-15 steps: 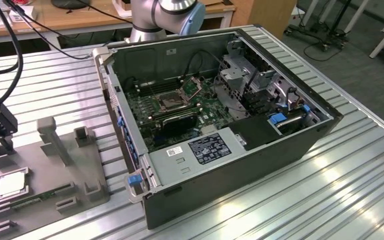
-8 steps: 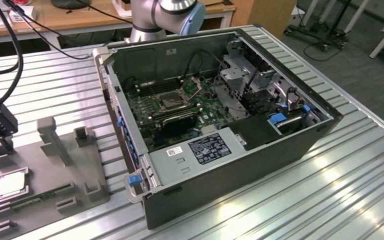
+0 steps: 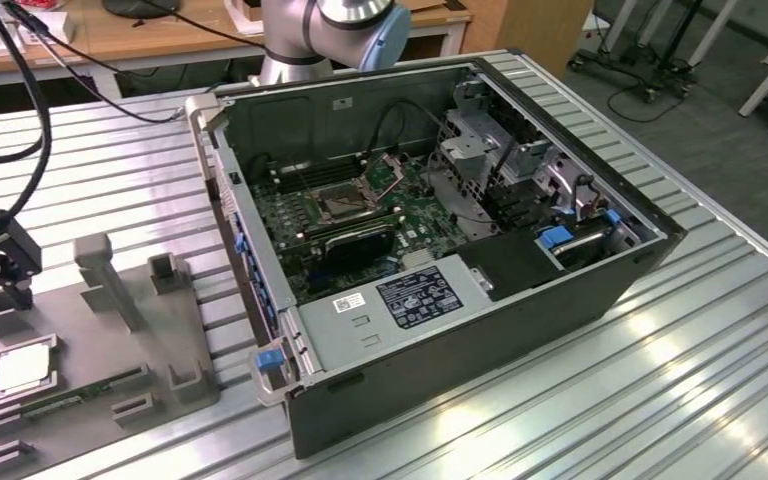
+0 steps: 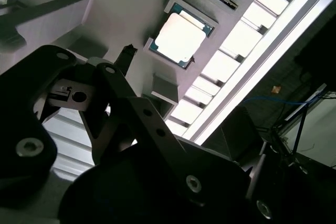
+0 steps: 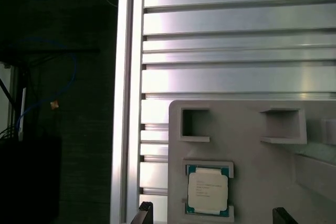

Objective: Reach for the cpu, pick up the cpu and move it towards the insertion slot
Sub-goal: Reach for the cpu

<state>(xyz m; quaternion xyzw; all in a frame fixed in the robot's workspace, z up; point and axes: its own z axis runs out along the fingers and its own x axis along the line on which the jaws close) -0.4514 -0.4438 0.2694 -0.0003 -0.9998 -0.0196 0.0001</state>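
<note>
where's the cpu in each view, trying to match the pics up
Exterior view: the cpu lies in a square recess of the grey tray, at the exterior view's left, outside the computer case.
Second wrist view: cpu in that recess, bright top showing.
First wrist view: cpu in that recess, near the tray's edge.
Shared landmark: the grey tray on the slatted table.

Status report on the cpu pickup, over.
Gripper open, empty, over the grey tray. Cpu seated in its tray pocket, untouched. Nothing lies over it.
</note>
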